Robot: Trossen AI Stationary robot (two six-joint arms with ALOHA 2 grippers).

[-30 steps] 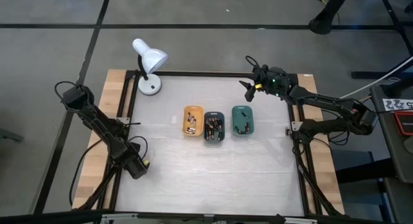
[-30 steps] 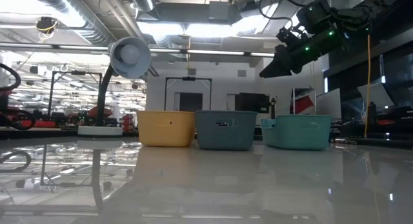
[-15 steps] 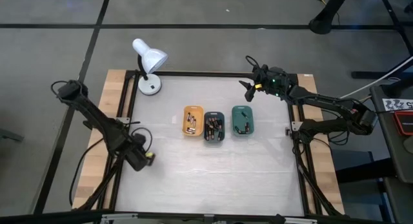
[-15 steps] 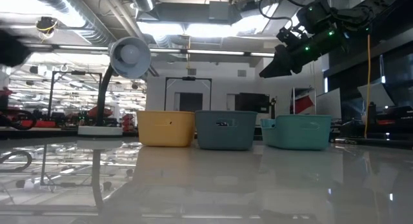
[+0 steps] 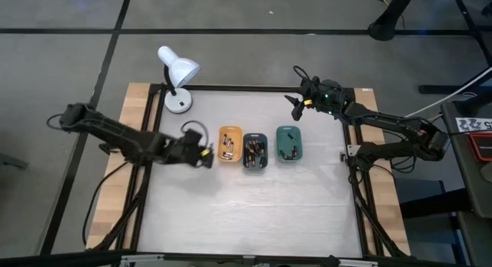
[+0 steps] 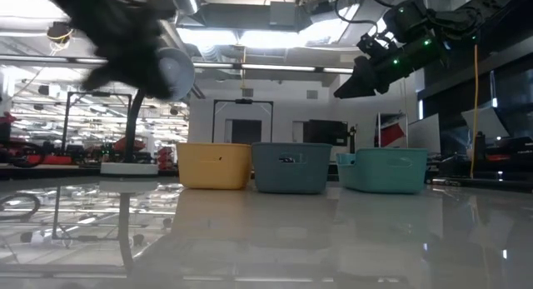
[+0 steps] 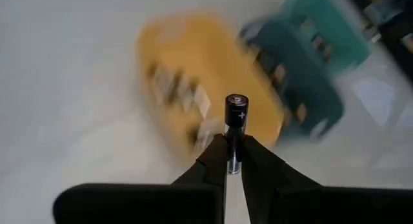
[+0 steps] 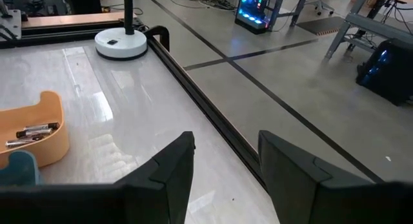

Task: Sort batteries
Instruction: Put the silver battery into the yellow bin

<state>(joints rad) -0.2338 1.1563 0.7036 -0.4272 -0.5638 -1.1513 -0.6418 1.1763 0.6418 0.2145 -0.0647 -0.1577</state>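
Left gripper: clenched on 1 battery, a dark cylinder with a silvery cap and a plus mark, standing out upright between the 2 fingertips; in the high view the gripper hangs just left of the orange tray.
Right gripper: raised over the far right part of the table, beyond the green tray; its 2 fingers are spread wide with nothing between them, and show at the upper right of the low view.
Orange tray: leftmost of the 3 trays in a row at the middle of the table; several batteries lie in it.
Dark teal tray: middle of the row, touching the orange tray; it holds the largest heap of batteries.
Green tray: rightmost, just beside the dark teal tray, with a few batteries inside.
White desk lamp: stands at the far left corner of the table, well apart from the trays.
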